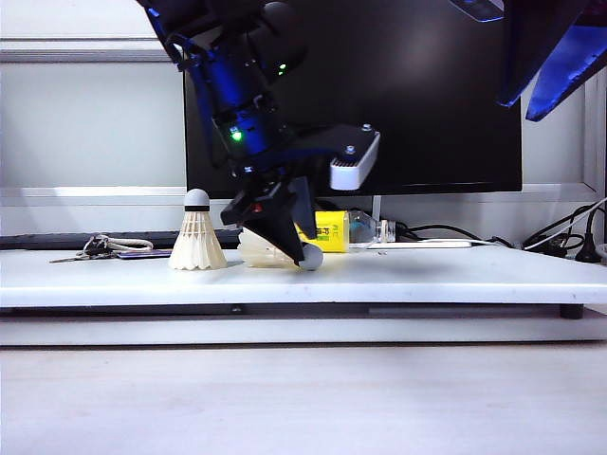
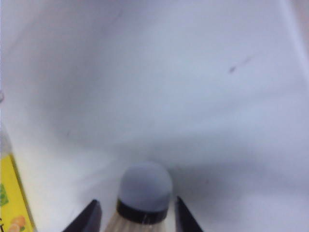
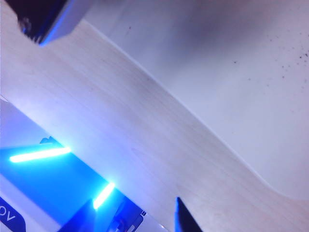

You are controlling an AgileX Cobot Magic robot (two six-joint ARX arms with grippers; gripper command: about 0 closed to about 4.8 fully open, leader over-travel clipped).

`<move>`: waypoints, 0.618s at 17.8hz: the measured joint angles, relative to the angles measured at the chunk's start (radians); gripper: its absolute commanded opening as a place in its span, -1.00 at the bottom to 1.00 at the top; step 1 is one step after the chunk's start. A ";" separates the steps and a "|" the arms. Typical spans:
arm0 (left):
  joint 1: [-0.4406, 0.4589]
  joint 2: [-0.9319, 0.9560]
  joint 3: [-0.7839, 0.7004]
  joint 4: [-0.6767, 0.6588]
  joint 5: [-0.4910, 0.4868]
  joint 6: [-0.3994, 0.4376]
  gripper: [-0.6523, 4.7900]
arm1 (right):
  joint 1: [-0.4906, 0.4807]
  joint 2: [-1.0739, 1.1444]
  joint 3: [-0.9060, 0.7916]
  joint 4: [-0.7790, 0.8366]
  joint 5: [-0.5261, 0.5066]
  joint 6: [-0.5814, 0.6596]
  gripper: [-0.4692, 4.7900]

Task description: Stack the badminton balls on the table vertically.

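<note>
Two badminton balls are on the white table (image 1: 446, 275). One badminton ball (image 1: 197, 239) stands upright on its feather skirt at the left, cork up. The other badminton ball (image 1: 266, 250) lies on its side just right of it, its cork (image 1: 311, 258) on the table. My left gripper (image 1: 292, 245) reaches down over the lying one. In the left wrist view its open gripper (image 2: 139, 217) straddles the cork (image 2: 145, 186), with a gap on each side. My right gripper (image 3: 135, 220) is open and empty, held high with the table's edge below it.
A clear bottle with a yellow label (image 1: 334, 230) lies right behind the lying shuttlecock, also at the edge of the left wrist view (image 2: 12, 203). Keys (image 1: 100, 246) lie at the far left. A black monitor (image 1: 427, 95) and cables (image 1: 560, 242) stand at the back.
</note>
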 measured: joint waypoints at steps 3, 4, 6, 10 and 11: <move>0.006 0.000 0.000 0.000 0.007 0.002 -0.01 | 0.000 0.000 0.000 0.009 0.000 0.000 -0.02; 0.006 0.000 0.000 0.001 0.020 0.003 -0.01 | 0.000 0.000 0.000 0.010 0.000 0.000 -0.02; 0.006 0.000 0.000 0.009 0.040 0.003 -0.03 | 0.000 0.000 0.000 0.021 0.000 0.000 -0.02; 0.006 0.010 0.001 0.027 0.055 0.002 -0.09 | 0.000 0.000 0.000 0.025 0.000 0.000 -0.02; 0.006 0.016 0.001 0.026 0.055 0.002 -0.09 | 0.000 0.000 0.000 0.025 0.000 0.000 -0.02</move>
